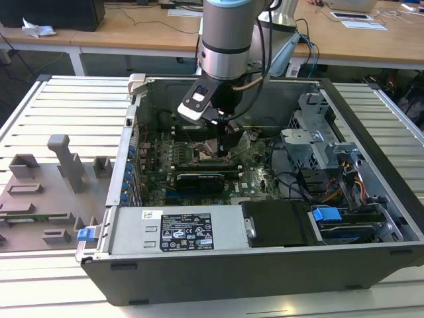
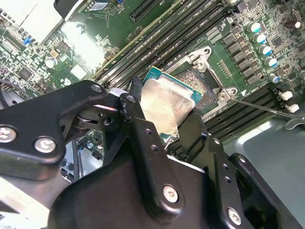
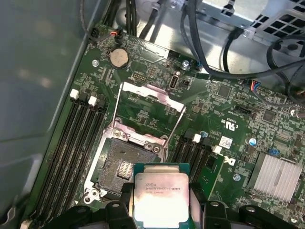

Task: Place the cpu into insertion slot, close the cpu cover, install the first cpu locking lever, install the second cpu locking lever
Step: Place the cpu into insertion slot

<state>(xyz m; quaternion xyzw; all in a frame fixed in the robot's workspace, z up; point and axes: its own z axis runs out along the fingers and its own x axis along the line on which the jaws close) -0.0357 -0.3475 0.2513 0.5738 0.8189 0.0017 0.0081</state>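
Your pincer (image 2: 164,107) is clenched on the cpu (image 3: 160,193): in both wrist views you can see its black fingers (image 2: 143,129) pressed against two opposite edges of the chip, with the pale metal top facing the cameras. You have the cpu over one edge of the insertion slot (image 3: 125,164), overlapping the rim but not seated. The slot's dark centre lies bare, with a small patch of bright contacts showing in it. Look at the first wrist view and you find the cpu cover (image 3: 153,97) swung up and open on the far side of the slot from the chip, the green motherboard (image 3: 228,109) visible through its window. Long black memory slots (image 3: 71,143) run along both sides of the insertion slot, and a round coin battery (image 3: 118,57) sits beyond the cover. In the exterior view your arm (image 1: 227,40) reaches straight down into the open computer case (image 1: 265,265), which lies on its side on a slatted table (image 1: 66,112). A grey fixture plate (image 1: 46,192) rests on the table at the exterior view's left.
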